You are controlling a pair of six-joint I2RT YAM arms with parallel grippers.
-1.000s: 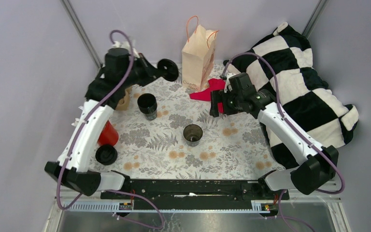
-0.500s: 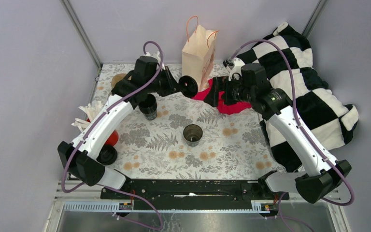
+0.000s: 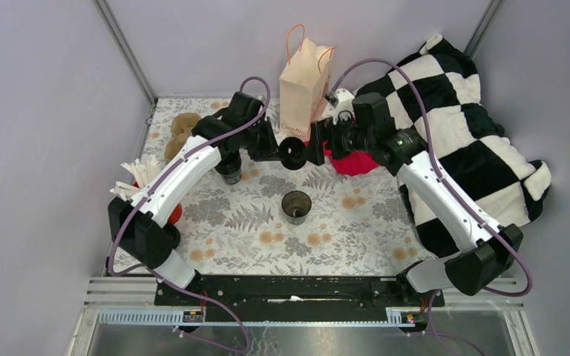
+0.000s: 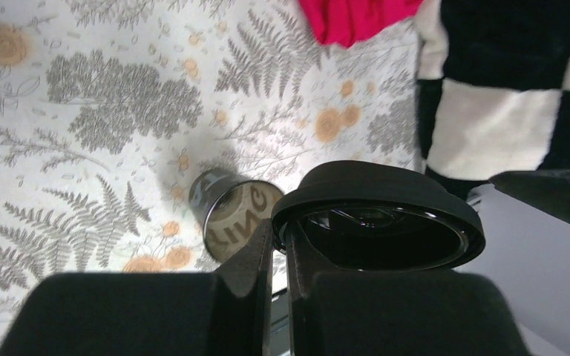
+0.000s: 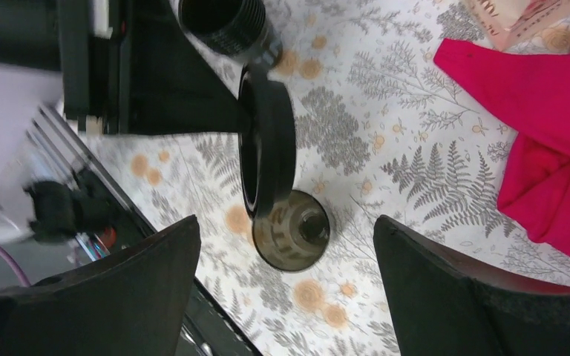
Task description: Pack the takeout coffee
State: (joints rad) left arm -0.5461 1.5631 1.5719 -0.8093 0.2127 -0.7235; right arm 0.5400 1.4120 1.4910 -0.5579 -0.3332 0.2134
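Gripping a black lid [image 4: 378,215] edge-on near the open cup [image 3: 296,205], the left hand [image 3: 285,153] faces the right hand [image 3: 317,150], whose fingers stand apart.

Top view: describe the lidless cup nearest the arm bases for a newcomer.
From the paper bag at the table's far edge, come straight toward the near edge. Past the lid in the left gripper, the cup stands alone, upright. Unlike the ribbed cup further left, its wall is smooth with pale lettering.

Top cam looks down from the near side over the whole counter [image 3: 223,222]. Both wrist cams sit close above it, sharing the open cup [image 4: 230,220].
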